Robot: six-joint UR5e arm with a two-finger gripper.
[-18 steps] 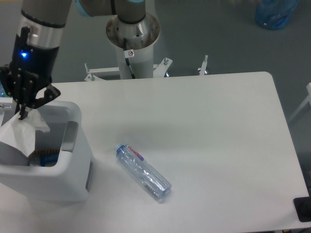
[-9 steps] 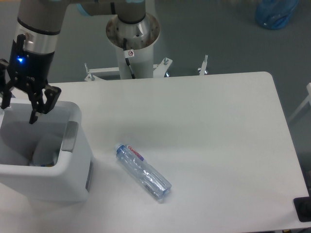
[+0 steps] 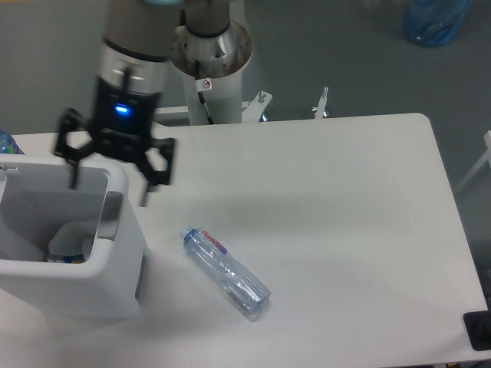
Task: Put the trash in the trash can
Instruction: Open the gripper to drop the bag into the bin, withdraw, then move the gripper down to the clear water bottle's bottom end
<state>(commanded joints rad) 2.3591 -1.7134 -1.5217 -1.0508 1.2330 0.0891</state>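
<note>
Gripper [image 3: 111, 182] spread wide and empty over the trash can [image 3: 115, 295] rim

Bottle [image 3: 226, 272] lies flat on the table [image 3: 345, 230], well apart; wrapper [image 3: 69, 241] sits inside the can.

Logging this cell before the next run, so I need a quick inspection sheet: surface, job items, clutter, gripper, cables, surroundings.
Surface: white table, bare apart from the job items.
Job items: plastic bottle lying on its side on the table, right of the trash can; pale items inside the can, not identifiable.
Clutter: nothing seen.
Gripper: gripper open, holding nothing, above the can's right rim.
Cables: one thin cable on the robot pedestal.
Surroundings: grey floor; blue bag at the top right; metal frame parts behind the table.
</note>
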